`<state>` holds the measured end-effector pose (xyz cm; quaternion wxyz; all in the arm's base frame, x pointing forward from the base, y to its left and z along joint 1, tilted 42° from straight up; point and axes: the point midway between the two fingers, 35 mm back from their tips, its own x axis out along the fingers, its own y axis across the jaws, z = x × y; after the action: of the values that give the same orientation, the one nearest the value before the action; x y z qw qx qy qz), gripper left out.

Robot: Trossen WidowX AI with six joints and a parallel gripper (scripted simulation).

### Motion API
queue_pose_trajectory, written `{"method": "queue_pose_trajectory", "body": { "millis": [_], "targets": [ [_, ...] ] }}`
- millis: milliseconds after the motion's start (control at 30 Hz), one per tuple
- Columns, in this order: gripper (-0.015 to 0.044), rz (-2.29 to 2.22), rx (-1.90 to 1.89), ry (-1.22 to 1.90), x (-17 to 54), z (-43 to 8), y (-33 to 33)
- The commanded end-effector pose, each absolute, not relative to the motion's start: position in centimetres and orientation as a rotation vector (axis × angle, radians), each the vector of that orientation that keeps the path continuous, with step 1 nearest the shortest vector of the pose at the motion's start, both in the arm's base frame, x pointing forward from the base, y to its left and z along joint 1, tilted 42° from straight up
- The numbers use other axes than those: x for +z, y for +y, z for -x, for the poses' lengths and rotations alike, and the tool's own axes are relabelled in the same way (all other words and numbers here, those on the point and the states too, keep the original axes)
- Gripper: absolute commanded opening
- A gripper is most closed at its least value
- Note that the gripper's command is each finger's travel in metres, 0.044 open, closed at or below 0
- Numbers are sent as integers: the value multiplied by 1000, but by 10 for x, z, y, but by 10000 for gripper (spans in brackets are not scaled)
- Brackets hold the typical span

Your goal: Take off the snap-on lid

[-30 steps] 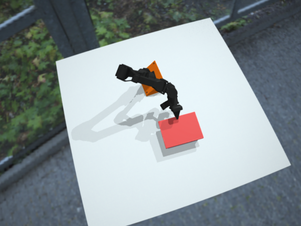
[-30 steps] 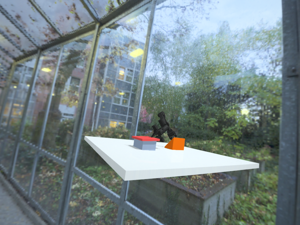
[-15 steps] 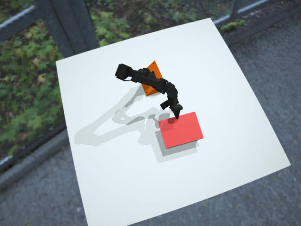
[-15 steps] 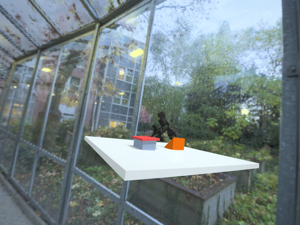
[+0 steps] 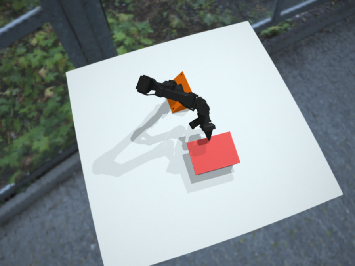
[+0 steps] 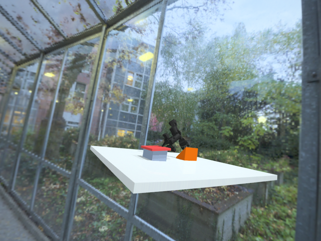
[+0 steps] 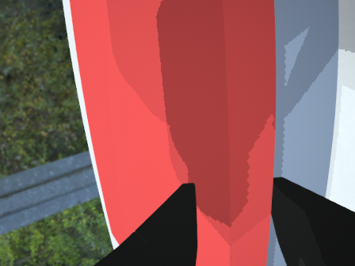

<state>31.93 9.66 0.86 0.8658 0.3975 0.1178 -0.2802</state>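
Top view, looking down: a red rectangular lid (image 5: 215, 154) (image 6: 155, 148) (image 7: 136, 123) lies across a white bench (image 5: 258, 200) (image 6: 207, 169) (image 7: 345, 158), raised above its surface, with shadows beside it. My gripper (image 5: 209, 138) (image 6: 163, 144) (image 7: 233, 192) reaches its long edge on the side nearer my black arm (image 5: 183, 97) (image 6: 175, 131). My fingers are closed on that edge, so I am gripping the lid; one finger is over the red top and the other is on the outer side, by the box.

Exterior view: the blue-grey storage box (image 6: 155, 154) (image 7: 313, 123) sits upright on the bench, and the lid covers its top, red side up, overhanging the walls. Whether any part of the rim is unsnapped, I cannot tell. An orange wedge-shaped block (image 5: 184, 79) (image 6: 191, 154) stands near the box, well apart from the bench edges (it has a sloping side, and from above my arm crosses over it).

Wrist view: my two dark fingertips straddle a strip of red. Dark shadow falls over much of the lid, and the box wall shows to the right in the picture, with white bench beyond it.
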Motion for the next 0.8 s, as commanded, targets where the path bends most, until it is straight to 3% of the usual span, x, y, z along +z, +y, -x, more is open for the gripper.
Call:
{"method": "queue_pose_trajectory", "body": {
  "millis": [0,767],
  "targets": [
    [0,-832,-586,247,9,-320,97],
    [0,-832,-586,247,9,-322,97]
  ]
}}
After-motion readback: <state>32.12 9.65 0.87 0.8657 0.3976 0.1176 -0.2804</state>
